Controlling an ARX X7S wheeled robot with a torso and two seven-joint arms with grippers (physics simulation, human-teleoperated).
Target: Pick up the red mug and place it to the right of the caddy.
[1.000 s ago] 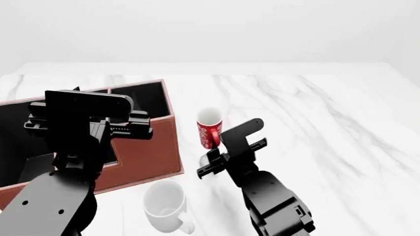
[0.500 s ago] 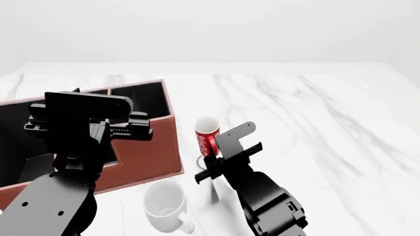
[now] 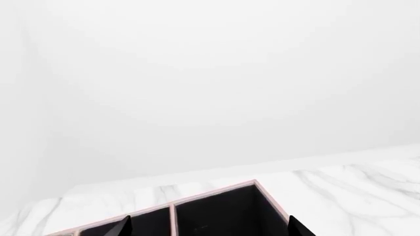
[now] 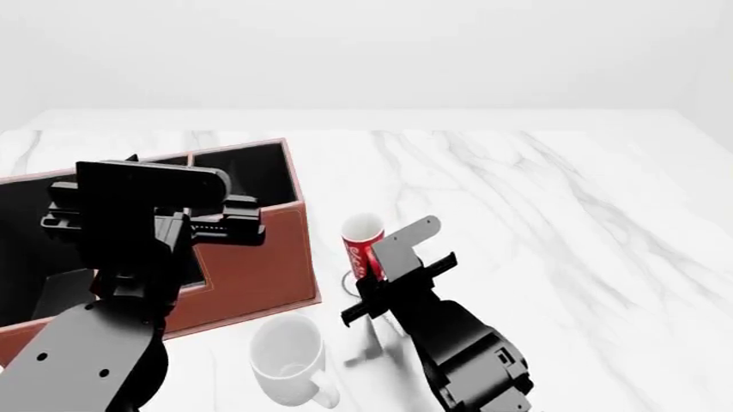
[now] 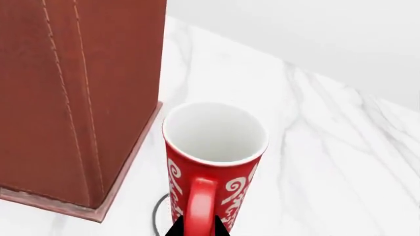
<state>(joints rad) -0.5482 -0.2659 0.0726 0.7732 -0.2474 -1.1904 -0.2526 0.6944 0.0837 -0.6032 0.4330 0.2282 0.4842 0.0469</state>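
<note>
One red mug [image 4: 363, 243] lifted beside the caddy [image 4: 257, 257], handle pinched in the right gripper [image 4: 372, 273]; left gripper's [image 3: 208, 227] tips spread.

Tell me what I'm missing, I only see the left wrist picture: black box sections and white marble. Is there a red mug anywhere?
Observer: Yes. The red mug is upright above the table, just right of the caddy, apart from it.
Operator: Is anything holding it?
Observer: The right gripper is closed on the mug's handle.
Operator: Anything inside the mug?
Observer: No, its white interior looks empty.
Operator: Any other cups?
Observer: A white mug sits nearer the robot, in front of the caddy.
</note>
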